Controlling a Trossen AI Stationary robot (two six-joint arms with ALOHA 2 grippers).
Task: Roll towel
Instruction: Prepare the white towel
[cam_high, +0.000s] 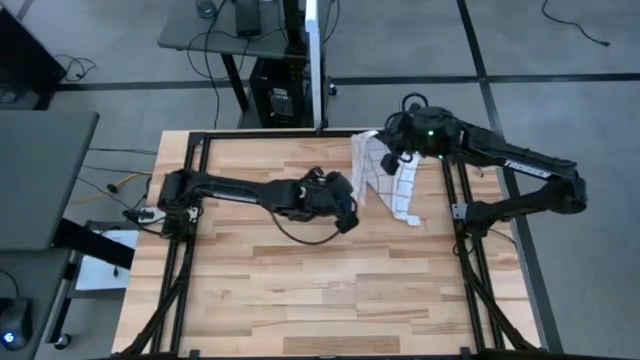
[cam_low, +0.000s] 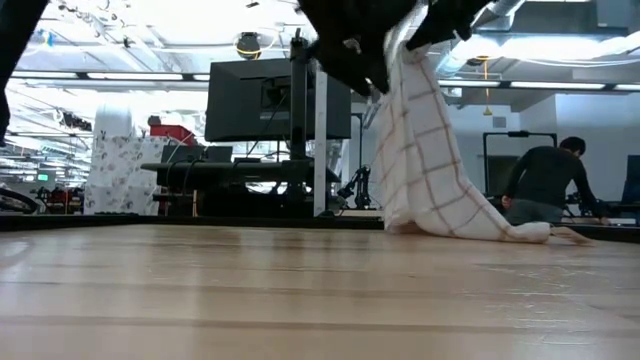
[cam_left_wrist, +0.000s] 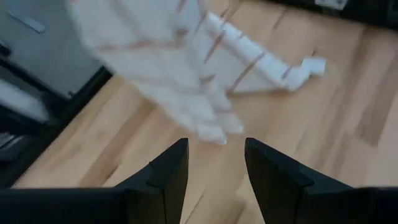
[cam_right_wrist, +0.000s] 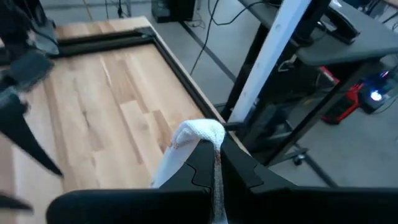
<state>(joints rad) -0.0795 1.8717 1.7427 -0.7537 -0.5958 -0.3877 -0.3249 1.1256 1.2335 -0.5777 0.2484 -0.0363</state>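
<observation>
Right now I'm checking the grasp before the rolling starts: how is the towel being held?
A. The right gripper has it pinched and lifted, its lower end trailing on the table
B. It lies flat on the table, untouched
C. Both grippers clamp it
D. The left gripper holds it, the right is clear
A: the right gripper is shut on the towel, which hangs down to the table; the left gripper stands open with nothing between its fingers.

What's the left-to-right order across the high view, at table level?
Left tool, open, empty → towel, hanging, bottom edge on the table → right tool, shut on the towel's top.
</observation>
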